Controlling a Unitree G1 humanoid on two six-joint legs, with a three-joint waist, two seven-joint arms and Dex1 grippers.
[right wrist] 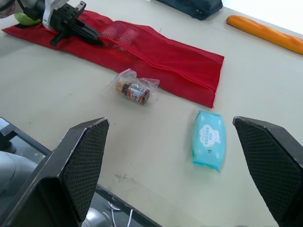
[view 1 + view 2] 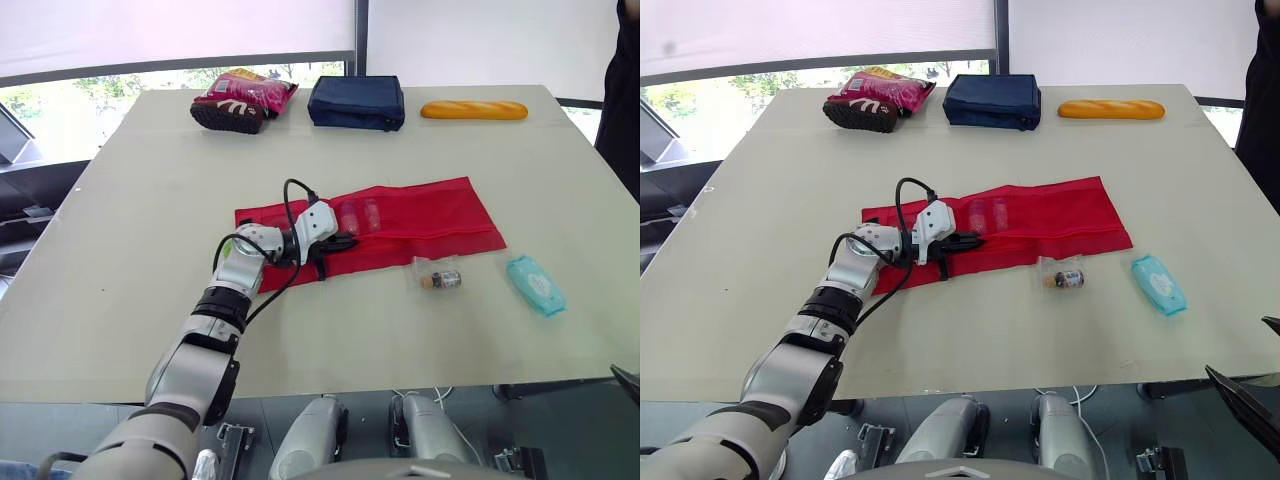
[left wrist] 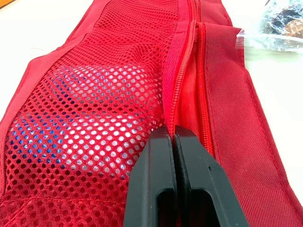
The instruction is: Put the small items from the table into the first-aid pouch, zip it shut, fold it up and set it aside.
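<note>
Pouch [image 2: 420, 215] lies unfolded mid-table [image 2: 150, 200], mesh pocket part-filled. I hold the left gripper [image 2: 350, 241] clenched on the zipper [image 3: 182, 71]. Bagged bottle [image 2: 440, 278] and wipes pack [image 2: 535, 285] lie outside, unpacked; right gripper [image 1: 169, 122] hangs released.

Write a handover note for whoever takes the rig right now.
Left tool: shut, tips on the red pouch's zip line; a grip on the pull cannot be told.
Right tool: open, above the table, holding nothing.
Done: the mesh pocket holds something.
To do: bagged bottle and wipes pack lie beside the pouch; then zip, fold, set aside.
</note>
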